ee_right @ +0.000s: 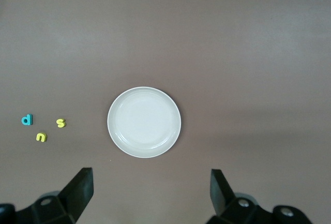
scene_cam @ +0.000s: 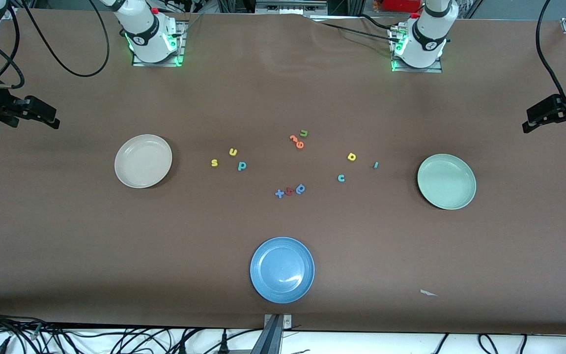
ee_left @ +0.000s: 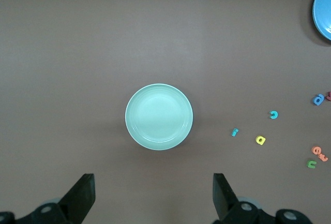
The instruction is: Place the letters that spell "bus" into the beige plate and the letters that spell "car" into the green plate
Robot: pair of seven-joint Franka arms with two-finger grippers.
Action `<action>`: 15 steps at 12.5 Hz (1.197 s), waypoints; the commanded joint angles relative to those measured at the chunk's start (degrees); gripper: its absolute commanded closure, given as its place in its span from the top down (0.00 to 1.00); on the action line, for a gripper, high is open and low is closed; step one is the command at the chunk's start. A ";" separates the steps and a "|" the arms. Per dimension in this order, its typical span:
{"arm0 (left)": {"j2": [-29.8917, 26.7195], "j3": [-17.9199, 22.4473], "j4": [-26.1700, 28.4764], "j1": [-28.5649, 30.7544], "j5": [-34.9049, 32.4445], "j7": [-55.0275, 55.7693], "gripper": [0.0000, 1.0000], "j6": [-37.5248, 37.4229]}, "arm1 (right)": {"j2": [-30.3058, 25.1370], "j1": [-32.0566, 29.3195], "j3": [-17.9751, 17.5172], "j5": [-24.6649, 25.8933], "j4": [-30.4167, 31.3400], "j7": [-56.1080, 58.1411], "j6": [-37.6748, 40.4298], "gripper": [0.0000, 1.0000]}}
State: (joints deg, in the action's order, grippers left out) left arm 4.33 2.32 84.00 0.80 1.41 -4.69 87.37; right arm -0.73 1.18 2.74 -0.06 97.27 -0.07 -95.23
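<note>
Presumably light, flat and soft, the yellow "s" (scene_cam: 214, 162) needs an edge pinch; left gripper (ee_left: 154, 195) and right gripper (ee_right: 151, 193) hang high, fingers spread.

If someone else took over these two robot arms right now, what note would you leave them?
Left pincer: open, holding nothing, high over the green plate. Right pincer: open, holding nothing, high over the beige plate.
Both plates hold no letters.
Yellow s, yellow u and teal p lie beside the beige plate.
Teal c, yellow a and teal i lie beside the green plate.
Done: nothing. Left: all the letters.
</note>
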 commanded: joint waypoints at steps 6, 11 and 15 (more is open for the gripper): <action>1.29 0.32 -0.42 0.26 0.18 -0.05 1.00 -0.71 | -0.06 0.14 -0.01 0.15 -0.41 0.33 0.66 1.00; 1.56 0.32 -0.24 0.26 0.00 -0.05 1.00 -0.71 | -0.06 0.23 -0.10 0.15 -0.41 0.33 0.75 1.00; 1.65 0.32 0.02 0.26 -0.09 -0.14 1.00 -0.71 | -0.15 0.49 -0.97 0.15 -0.50 -0.01 0.75 1.00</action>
State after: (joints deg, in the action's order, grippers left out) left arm 5.94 2.54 84.14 0.99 1.41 -4.69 87.31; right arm -0.73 1.23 2.51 -0.06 97.27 -0.07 -95.20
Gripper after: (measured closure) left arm 0.000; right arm 0.000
